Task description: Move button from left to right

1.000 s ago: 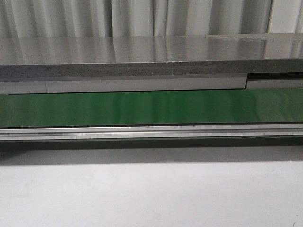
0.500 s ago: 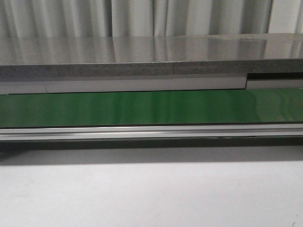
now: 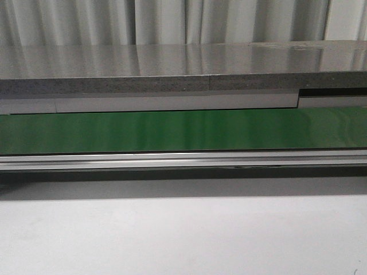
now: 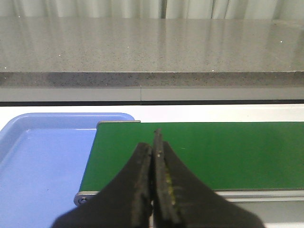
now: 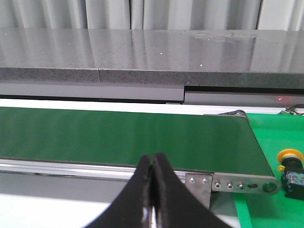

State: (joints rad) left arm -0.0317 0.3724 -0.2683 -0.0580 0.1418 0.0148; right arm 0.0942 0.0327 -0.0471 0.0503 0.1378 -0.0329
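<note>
**Both grippers closed, button off belt end**

Left gripper (image 4: 153,156) fingers pressed together, nothing held, over green belt (image 4: 204,152); blue tray (image 4: 38,161) at lower left of that frame. Right gripper (image 5: 152,173) also closed, empty. Button (image 5: 290,168) sits at lower right edge of right wrist frame on a green surface, just past belt end.

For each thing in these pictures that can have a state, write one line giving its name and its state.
left gripper: fingers shut, holding nothing.
right gripper: fingers shut, holding nothing.
green conveyor belt: nothing on it.
blue tray: empty where visible.
button: resting on a green surface past the belt's end, ungrasped.
</note>
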